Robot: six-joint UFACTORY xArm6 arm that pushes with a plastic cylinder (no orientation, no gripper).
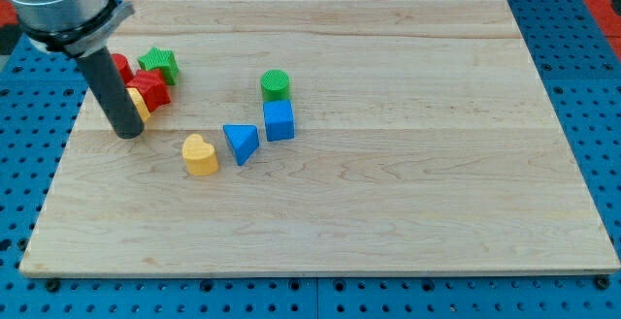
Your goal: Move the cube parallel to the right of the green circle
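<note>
1. The bench (408,164) is a pale wooden board resting on a blue perforated surface (602,86)
2. My tip (129,133) rests on the bench near the view's left edge, at the end of a dark rod that hangs from a grey cylindrical housing at the view's top left
3. There is no end effector with jaws here, so nothing is clenched or grasped; the tip only touches the board
4. Just right of the rod sits a tight cluster: a red block (151,88), a green star (158,64) above it, and a yellow block (139,102) partly hidden behind the rod
5. The blue cube (278,120) lies near the board's middle-left, directly below the green circle (276,84) and almost touching it
6. A blue triangle (241,143) sits just left of the cube
7. A yellow heart (201,155) lies left of the triangle, slightly lower
8. The tip is well apart from the cube, to its left
</note>
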